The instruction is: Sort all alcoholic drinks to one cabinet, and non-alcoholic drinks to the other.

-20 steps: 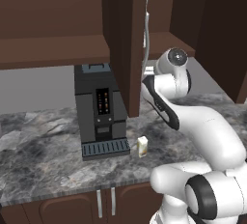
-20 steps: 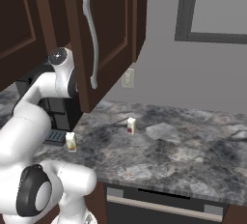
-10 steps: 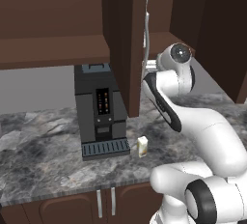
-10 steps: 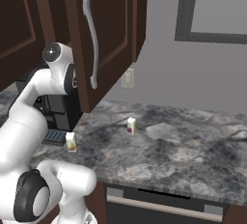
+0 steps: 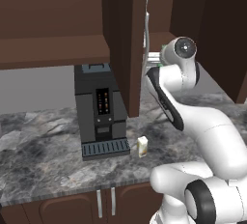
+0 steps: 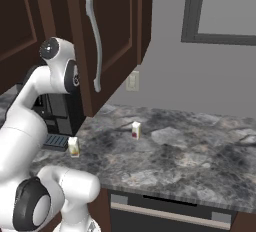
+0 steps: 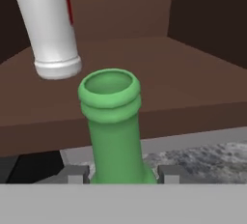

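The arm has swung toward the narrower cabinet (image 6: 117,36); the end effector (image 7: 118,174) pinches the green bottle (image 7: 116,126), alcohol nearly shelved.

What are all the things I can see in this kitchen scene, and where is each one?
green bottle: one, green glass, its neck between the fingers of the hand, in front of a brown cabinet shelf.
white cylinder: one, white with a red mark, at the upper left of the hand view; what it is I cannot tell.
cream carton: one, cream, on the counter beside the coffee machine.
white carton: one, white with a red mark, on the counter further along.
coffee machine: one, black, on the counter under the cabinets.
cabinet door: one, dark brown with a curved silver handle, swung open.
counter: one, grey marble.
window: one, grey-framed, on the wall.
hand: one, grey fingertips closed on the bottle.
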Tool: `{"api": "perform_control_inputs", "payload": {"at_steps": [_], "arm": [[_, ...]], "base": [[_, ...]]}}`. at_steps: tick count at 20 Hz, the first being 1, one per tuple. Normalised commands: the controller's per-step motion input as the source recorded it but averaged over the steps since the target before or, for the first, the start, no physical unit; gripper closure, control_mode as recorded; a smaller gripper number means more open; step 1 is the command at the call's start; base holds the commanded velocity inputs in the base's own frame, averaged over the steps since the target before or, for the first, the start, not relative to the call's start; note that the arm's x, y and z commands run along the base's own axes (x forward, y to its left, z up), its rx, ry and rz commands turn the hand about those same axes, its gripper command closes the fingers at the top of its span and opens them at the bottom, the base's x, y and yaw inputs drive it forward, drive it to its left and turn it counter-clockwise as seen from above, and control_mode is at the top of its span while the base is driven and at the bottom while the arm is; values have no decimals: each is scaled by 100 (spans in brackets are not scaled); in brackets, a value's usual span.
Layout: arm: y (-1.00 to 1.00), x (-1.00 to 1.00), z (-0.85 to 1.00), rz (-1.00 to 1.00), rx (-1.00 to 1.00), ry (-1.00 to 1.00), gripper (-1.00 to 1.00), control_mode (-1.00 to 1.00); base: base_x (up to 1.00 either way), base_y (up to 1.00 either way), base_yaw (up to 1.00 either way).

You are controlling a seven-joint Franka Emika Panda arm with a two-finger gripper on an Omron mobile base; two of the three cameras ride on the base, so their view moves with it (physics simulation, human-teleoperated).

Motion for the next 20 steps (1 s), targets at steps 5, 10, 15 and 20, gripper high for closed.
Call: {"api": "perform_control_inputs", "payload": {"at_steps": [5,10,15,20], "arm": [[-8,0,34,-2,0,-3,100,-100],[-8,0,37,-2,0,-2,100,-100],[-8,0,34,-2,0,-2,100,-100],[-6,0,30,-2,0,-1,100,-100]], "base": [[0,0,0],[0,0,0],[0,0,0],[0,0,0]]}}
